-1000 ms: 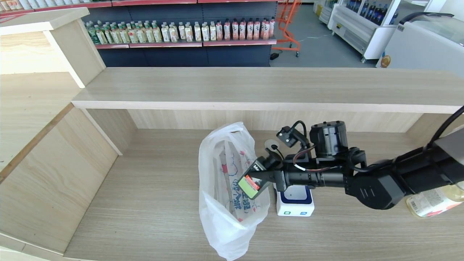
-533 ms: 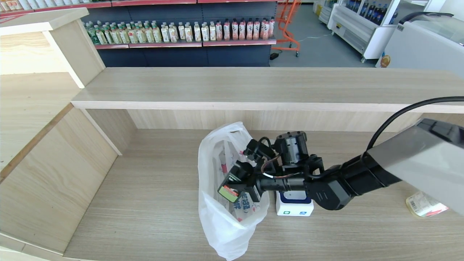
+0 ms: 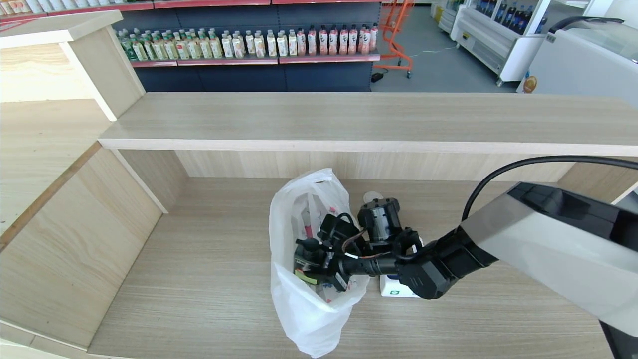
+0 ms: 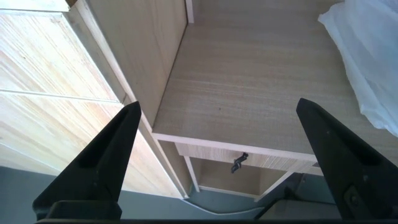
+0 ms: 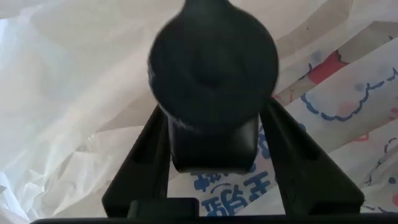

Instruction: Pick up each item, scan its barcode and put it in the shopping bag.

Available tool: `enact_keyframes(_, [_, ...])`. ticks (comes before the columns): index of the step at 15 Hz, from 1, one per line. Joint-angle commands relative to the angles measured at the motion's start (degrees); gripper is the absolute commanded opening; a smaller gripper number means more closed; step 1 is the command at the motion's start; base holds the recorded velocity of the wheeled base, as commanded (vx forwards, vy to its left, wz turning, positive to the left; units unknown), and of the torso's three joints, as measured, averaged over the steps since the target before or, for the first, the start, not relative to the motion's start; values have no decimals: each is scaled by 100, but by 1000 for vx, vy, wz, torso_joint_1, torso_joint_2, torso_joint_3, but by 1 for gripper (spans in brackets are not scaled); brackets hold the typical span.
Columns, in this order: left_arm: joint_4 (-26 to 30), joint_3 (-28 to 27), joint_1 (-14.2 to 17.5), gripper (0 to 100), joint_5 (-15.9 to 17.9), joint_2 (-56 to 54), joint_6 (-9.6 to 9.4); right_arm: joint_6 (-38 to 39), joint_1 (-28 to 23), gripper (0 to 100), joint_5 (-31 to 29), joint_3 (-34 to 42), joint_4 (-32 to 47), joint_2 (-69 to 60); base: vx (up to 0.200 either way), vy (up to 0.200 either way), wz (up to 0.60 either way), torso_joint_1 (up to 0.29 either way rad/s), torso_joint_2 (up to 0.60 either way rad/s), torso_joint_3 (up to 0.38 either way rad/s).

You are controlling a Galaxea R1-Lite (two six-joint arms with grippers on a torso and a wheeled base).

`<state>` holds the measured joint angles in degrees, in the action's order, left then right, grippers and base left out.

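Inside the bag (image 3: pixel 294 309), the right pincer (image 3: pixel 306 264) has lowered from beside the scanner (image 3: pixel 391 290), opening around the bottle (image 5: pixel 211 74); release is under way. Left pincer (image 4: pixel 217 106) gapes wide.

Bright, even light is flooding the counter (image 3: pixel 199 279), soft shadows are pooling under its ledge (image 3: pixel 349 145), the shopping bag (image 3: pixel 299 319) is glowing white, and edges are bowing near the corners.
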<state>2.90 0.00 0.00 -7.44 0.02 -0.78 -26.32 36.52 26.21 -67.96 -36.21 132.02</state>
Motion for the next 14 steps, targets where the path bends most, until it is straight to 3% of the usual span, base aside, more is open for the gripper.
enact_keyframes(1, [0,0,0,100,-3,-2,-1,118,-5,100,-2,-50,0,34,0,0,0,0,0,0])
enact_keyframes(3, [0,0,0,100,-3,-2,-1,628,-22,100,-2,-33,-9,-168,0,0,0,0,0,0])
enact_keyframes(6, [0,0,0,100,-3,6,-1,3159,-400,100,16,11,-27,-1109,0,0,0,0,0,0])
enact_keyframes(8, [0,0,0,100,-3,-2,-1,4091,-708,100,112,407,43,-1926,0,0,0,0,0,0])
enact_keyframes(10, [0,0,0,100,-3,-2,-1,4179,-1174,100,675,1347,571,-3130,0,0,0,0,0,0])
enact_keyframes(12, [0,0,0,100,-3,-2,-1,4152,-1481,100,736,1866,1432,-4176,0,0,0,0,0,0])
enact_keyframes(14, [0,0,0,100,-3,-2,-1,4135,-1736,100,736,2077,1713,-4721,0,0,0,0,0,0])
